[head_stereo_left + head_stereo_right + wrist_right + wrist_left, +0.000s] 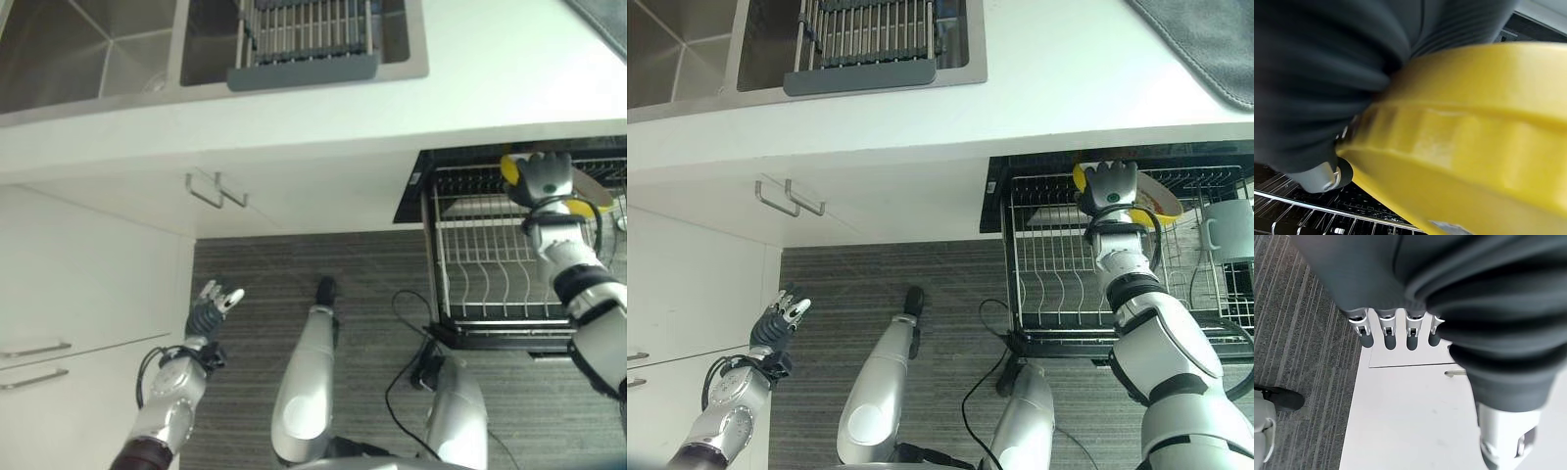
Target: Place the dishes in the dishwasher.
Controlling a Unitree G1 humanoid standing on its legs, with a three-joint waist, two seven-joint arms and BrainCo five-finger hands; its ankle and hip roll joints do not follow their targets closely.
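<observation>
White counter (pixel 1038 93) spans the top; below right, the wire dishwasher rack (pixel 1058 284) stands pulled out. Right hand (pixel 1109 186) grips a yellow plate (pixel 1156 201) over its back edge; a tilted release could miss the tines. Left hand (pixel 779 318) hangs relaxed, lower left.

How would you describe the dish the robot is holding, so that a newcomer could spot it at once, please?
Find the pulled-out dishwasher rack under the white counter. At its far edge the right hand grips a yellow dish with a pale inside. A grey mug stands beside it; the dish is the rack's one yellow item.
</observation>
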